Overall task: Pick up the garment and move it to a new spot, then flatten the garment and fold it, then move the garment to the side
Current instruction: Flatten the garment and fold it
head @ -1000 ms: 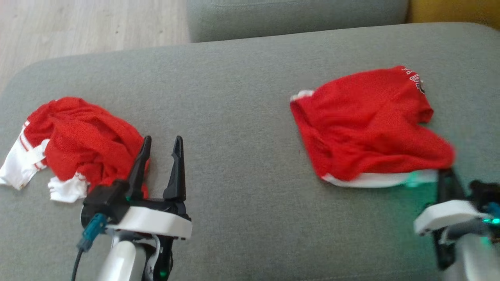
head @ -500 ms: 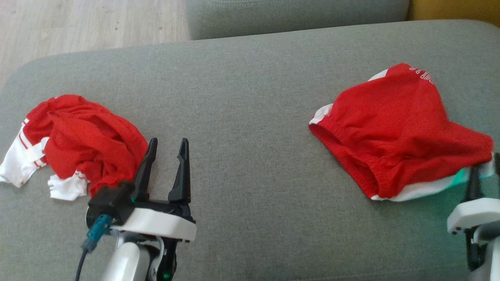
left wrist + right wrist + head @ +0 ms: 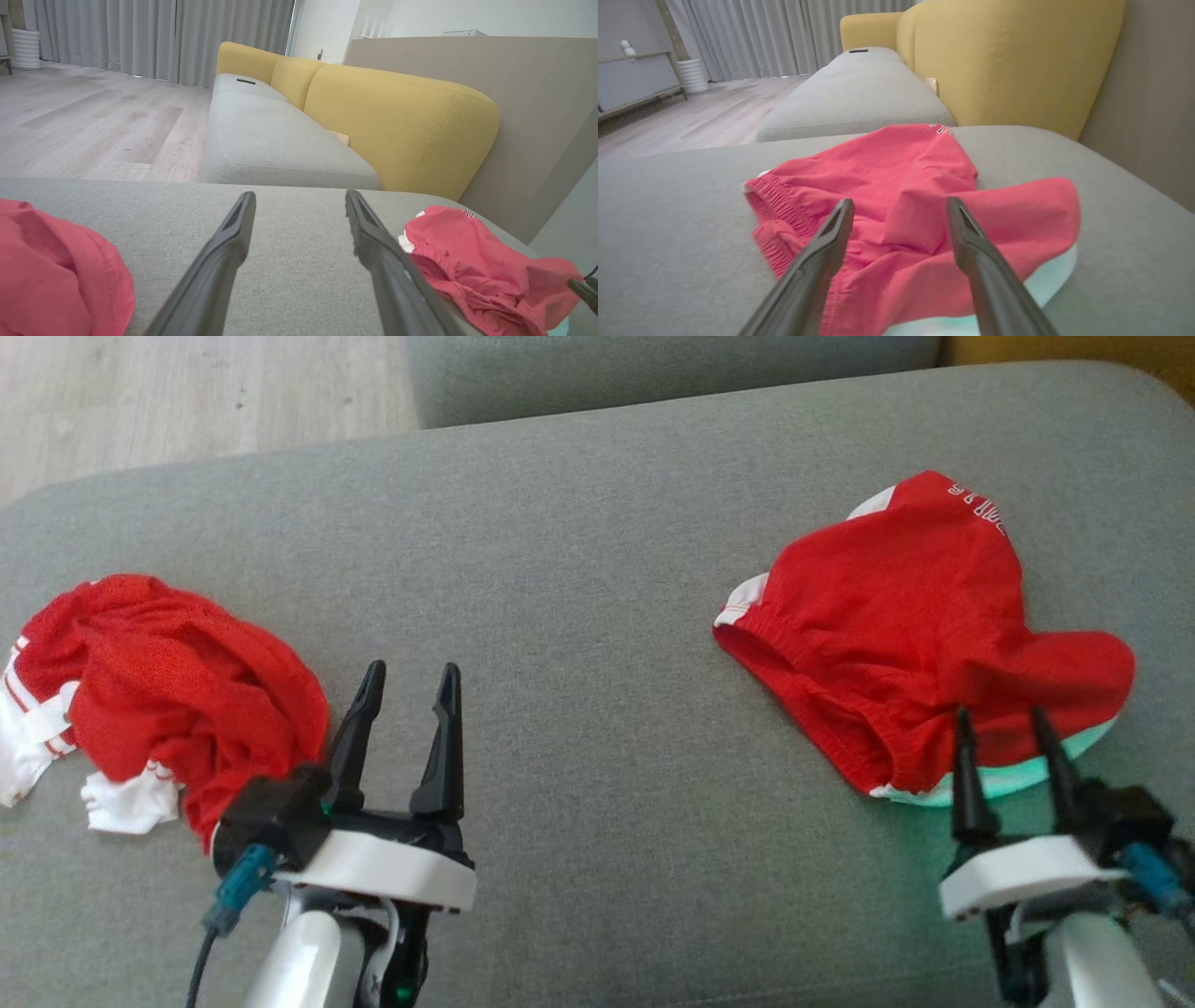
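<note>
Jersey (image 3: pixel 168 691) lies crumpled at the cushion's (image 3: pixel 579 569) left edge, light, limp mesh, likely to sag and bunch, so best pinched at the white sleeve (image 3: pixel 126 807); left hand (image 3: pixel 413 667) open just beside it, right hand (image 3: pixel 999 714) open, empty, at the shorts (image 3: pixel 915 607).

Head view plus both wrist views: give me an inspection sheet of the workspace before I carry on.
Surface: grey cushion; both garments lie on it.
Job's things: garment, crumpled in a heap at the left, white sleeves showing, not flattened.
Also part of the job: smaller red garment with white trim, rumpled, at the right.
Grippers: left gripper, jaws open, empty, beside the garment; right gripper, jaws open, tips over the smaller red garment's near edge, gripping nothing.
Cables: left blue connector with a dark cable; right blue connector.
Surroundings: wood floor, yellow sofa back, grey curtains.
</note>
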